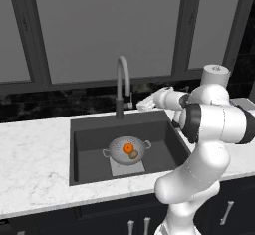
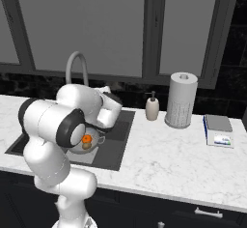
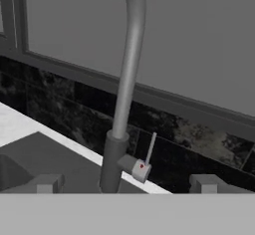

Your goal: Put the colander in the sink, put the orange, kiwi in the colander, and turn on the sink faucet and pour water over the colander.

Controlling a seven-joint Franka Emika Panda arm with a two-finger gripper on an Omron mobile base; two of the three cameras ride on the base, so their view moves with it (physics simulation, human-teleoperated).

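- Left base view: The colander (image 1: 126, 151), a small round silver-grey pierced bowl with two loop handles, is seen standing upright on the lighter grey square at the bottom of the sink (image 1: 89, 144), a large dark grey rectangular basin set in the white marble desk (image 1: 35, 154).
- The orange (image 1: 128, 148), small, round and bright, is seen inside the colander, with the brown oval kiwi (image 1: 133, 155) touching it on the near right side.
- The sink faucet (image 1: 122, 87), a tall grey gooseneck with a dark lower stem, is seen rising at the back rim of the sink; its arched spout curves back down beside the stem.
- The claw (image 1: 142, 104) is seen held level, just right of the faucet's lower stem, above the back rim of the sink; whether it touches the faucet cannot be told here.
- Right base view: The colander (image 2: 96, 139) is partly hidden by the arm; the orange (image 2: 86, 138) and the kiwi (image 2: 86, 146) are seen inside it, the kiwi nearer. The faucet arch (image 2: 77, 65) is seen above the arm. A white soap dispenser (image 2: 152, 107), a paper towel roll (image 2: 181, 100) and a small scale (image 2: 218, 130) are noted on the desk to the right.
- Hand view: The faucet stem (image 3: 124, 89) is seen straight ahead, with its thin side lever (image 3: 149, 152) standing up from a small block marked by a red dot. The claw's fingertips (image 3: 46, 183) are seen wide apart, with nothing between them, one to each side of the stem base.
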